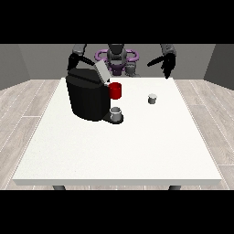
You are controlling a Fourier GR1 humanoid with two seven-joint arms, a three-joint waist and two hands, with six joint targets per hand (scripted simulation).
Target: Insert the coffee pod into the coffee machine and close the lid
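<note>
One cup (116, 114) under coffee machine (87, 97); coffee pod (152, 98) apart, unobstructed.

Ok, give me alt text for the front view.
A black coffee machine with its lid raised stands on a white table, a small coffee pod apart at its side. The hand at the view's right hangs above the table.

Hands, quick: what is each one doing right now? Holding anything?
Hand at the view's right: open, fingers hanging relaxed, holding nothing, raised above the table's far edge.
Hand at the view's left: behind the coffee machine; cannot tell.
</note>
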